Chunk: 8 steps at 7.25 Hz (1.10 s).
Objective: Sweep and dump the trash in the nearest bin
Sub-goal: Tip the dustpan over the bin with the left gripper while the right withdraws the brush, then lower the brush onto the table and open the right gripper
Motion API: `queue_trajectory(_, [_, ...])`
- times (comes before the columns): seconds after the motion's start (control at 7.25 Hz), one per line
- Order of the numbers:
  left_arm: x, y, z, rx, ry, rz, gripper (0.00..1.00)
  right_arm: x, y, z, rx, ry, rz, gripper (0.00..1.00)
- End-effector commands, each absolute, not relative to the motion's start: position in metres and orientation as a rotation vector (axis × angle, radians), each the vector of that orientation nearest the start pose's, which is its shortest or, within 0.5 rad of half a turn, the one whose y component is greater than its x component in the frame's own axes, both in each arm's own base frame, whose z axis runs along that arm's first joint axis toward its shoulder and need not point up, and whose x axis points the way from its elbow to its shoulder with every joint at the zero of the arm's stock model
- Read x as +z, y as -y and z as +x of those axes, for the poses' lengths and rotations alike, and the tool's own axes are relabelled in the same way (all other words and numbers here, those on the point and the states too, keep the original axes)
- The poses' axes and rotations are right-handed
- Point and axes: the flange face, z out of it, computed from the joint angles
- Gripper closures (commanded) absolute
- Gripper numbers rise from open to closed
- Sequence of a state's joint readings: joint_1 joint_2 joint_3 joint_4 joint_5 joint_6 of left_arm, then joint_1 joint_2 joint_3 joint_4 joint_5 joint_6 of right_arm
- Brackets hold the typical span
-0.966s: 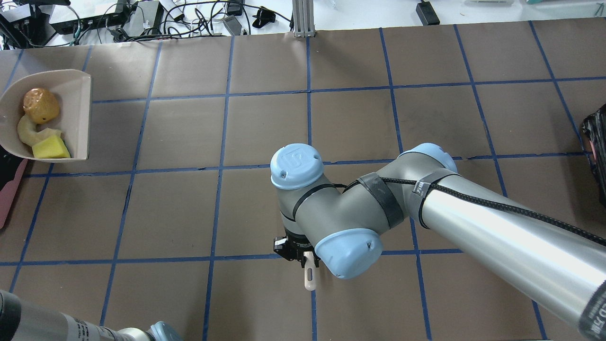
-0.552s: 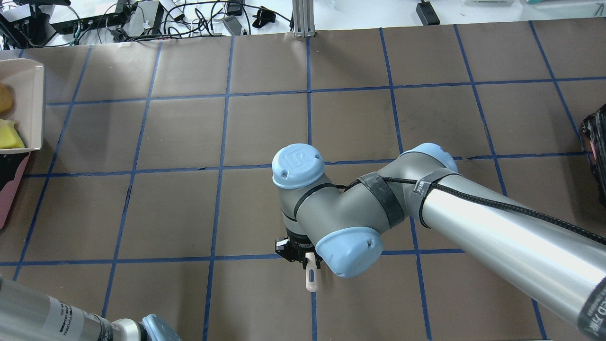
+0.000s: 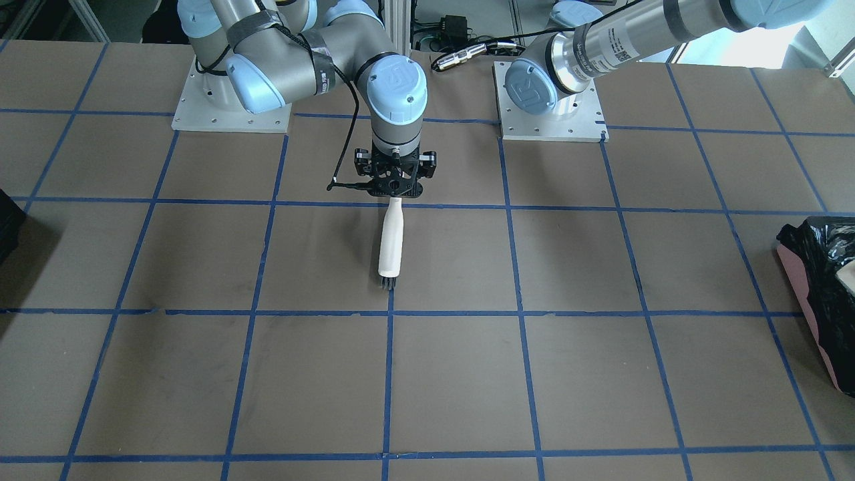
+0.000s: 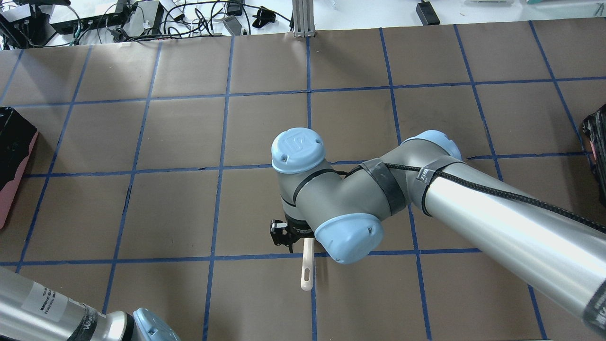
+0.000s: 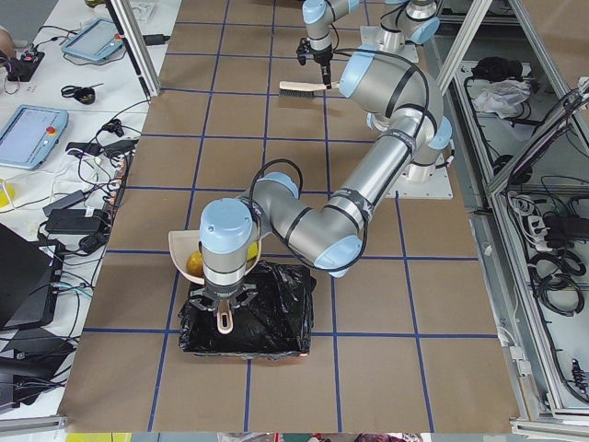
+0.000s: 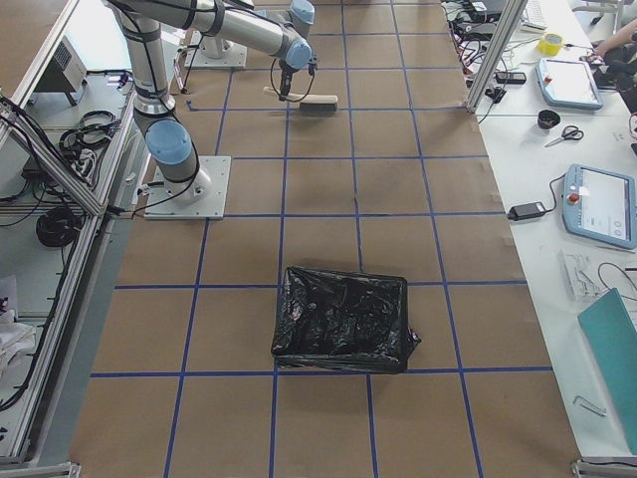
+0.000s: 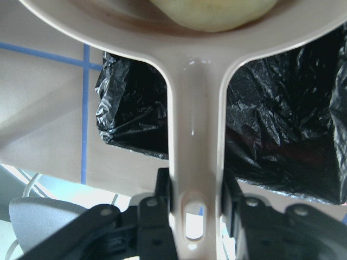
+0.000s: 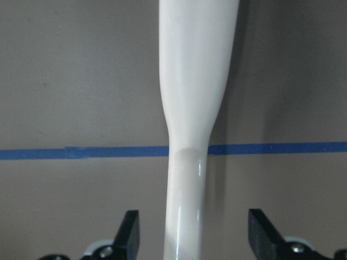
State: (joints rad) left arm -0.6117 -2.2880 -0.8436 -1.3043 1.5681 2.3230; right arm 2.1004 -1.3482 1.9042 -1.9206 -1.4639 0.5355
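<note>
My left gripper is shut on the handle of the beige dustpan and holds it over the far edge of the pink bin, whose black bag fills the left wrist view under the pan. A golden-brown lump lies in the pan. A pale yellowish piece shows at the pan's back. I can make out the sponge chunk. My right gripper is open, its fingers apart on either side of the white brush handle. The brush lies on the table.
A second dark container stands at the table's right end. The table is brown paper with a blue tape grid. The right arm's elbow hangs over the table's middle. Cables and boxes lie beyond the far edge.
My left arm has carried the dustpan with the trash leftward out of the overhead view, baring the pink bin. My right gripper has drawn back a little; more of the brush handle shows.
</note>
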Motion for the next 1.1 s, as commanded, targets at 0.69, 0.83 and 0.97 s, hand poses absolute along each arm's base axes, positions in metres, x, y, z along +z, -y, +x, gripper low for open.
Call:
queue_trajectory(0.69, [0.432,0.532,0.644,0.31,-1.858,1.706,1.0,0.453,0.46,0.338,0.191,-3.094,0.036,0.0])
queue_trajectory(0.83, [0.43,0.527,0.639,0.361,-1.865,1.627,1.0,0.472,0.471,0.291,0.187,-3.085,0.007,0.0])
queue_trajectory(0.97, [0.43,0.522,0.625,0.422,-1.878,1.533,1.0,0.478,0.472,0.253,0.241,-3.081,-0.05,0.0])
